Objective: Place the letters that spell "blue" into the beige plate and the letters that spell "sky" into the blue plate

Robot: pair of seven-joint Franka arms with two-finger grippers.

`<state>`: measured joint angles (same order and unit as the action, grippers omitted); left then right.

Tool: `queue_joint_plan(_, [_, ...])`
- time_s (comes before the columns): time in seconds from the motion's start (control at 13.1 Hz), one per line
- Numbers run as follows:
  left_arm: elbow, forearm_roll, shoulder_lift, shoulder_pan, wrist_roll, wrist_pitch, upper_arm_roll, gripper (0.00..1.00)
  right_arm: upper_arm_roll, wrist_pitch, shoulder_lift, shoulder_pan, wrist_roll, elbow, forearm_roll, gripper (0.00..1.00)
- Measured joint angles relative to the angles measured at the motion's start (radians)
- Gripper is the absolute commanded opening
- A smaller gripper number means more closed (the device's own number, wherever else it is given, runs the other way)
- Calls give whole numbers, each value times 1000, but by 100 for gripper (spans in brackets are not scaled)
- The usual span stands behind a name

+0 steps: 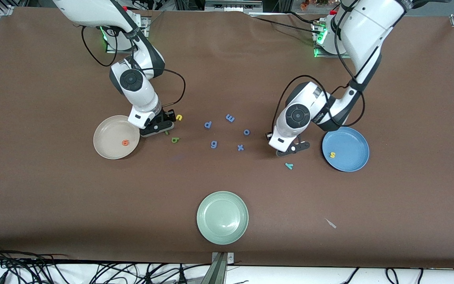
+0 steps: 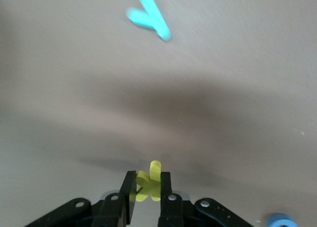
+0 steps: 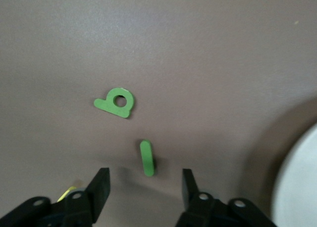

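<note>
1. Nearest the front camera lies the pale green plate [image 1: 222, 217], which is no part of the task.
2. Left tool [image 1: 292, 149]: fingers pressed together, pinching the yellow k [image 2: 149, 181] low over the tabletop [image 1: 227, 189], between the blue x [image 1: 240, 148] and the blue plate [image 1: 345, 148].
3. Blue plate: holds the yellow s [image 1: 332, 155]. The teal y [image 1: 289, 165] lies flat on the tabletop, near the left tool and nearer the front camera than it.
4. Judgement: the k goes next to the blue plate, which lies beside the left tool toward the left arm's end of the tabletop.
5. Right tool [image 3: 144, 187]: fingers spread, low over the tabletop beside the beige plate [image 1: 116, 137], astride the green l [image 3: 147, 158].
6. Key relation: in the right wrist view the long axis of the l runs nearly straight out from the tool, midway between the fingers, so they would close across its narrow width.
7. Dark green b [image 1: 175, 140]: flat, just past the l and nearer the front camera; its stem lies crosswise to the l.
8. Yellow u [image 1: 179, 117]: on the tabletop, close beside the right tool.
9. Beige plate: holds the orange e [image 1: 125, 142].
</note>
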<state>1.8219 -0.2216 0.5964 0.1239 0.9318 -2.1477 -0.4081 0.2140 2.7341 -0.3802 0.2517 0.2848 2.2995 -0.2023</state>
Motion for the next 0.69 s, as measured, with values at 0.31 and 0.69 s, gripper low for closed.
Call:
queue_joint_plan(0.31, [-94,-13,-31,-60,-180,161,5,0,0,30,-16,0,0,6,0,51])
queue_joint_plan(0.69, [-117,-15,-24,-245,-501,201,17,0,0,31,-17,1,0,6,0,42])
